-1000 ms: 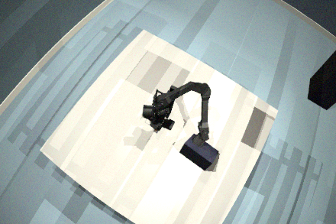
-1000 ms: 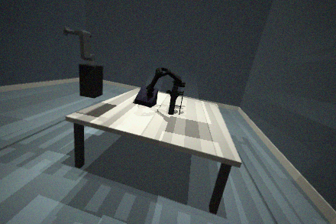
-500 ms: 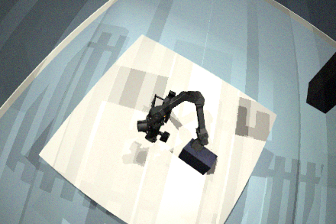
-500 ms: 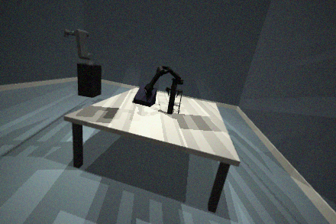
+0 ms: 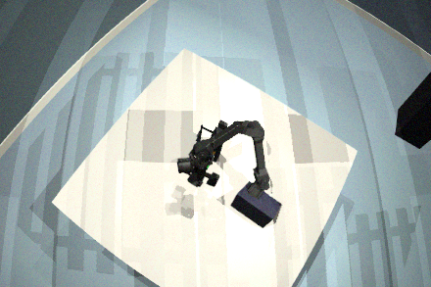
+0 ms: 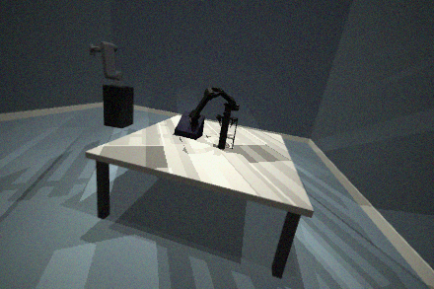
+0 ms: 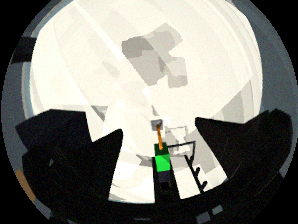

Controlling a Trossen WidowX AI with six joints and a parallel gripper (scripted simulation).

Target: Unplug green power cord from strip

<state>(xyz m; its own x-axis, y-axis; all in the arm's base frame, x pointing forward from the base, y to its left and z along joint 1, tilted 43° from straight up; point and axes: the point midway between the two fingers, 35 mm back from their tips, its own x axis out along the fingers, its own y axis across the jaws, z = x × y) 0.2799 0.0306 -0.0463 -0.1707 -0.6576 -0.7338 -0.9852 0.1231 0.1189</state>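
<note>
- Wrist view gives you the clearest read: the green plug sits low in the middle of the picture, between the two dark fingers, which stand spread wide on either side of it with pale desk showing in the gaps.
- You can take it that the gripper pinches nothing; the release looks done.
- A thin orange piece rises from the plug toward a small grey block just beyond it; whether that block is the power strip, you cannot tell.
- From the top view the plug shows only as a green speck under the wrist, so the gripper hangs right over it.
- Left for you, as I judge it: draw the arm clear of the plug, cord and strip.
</note>
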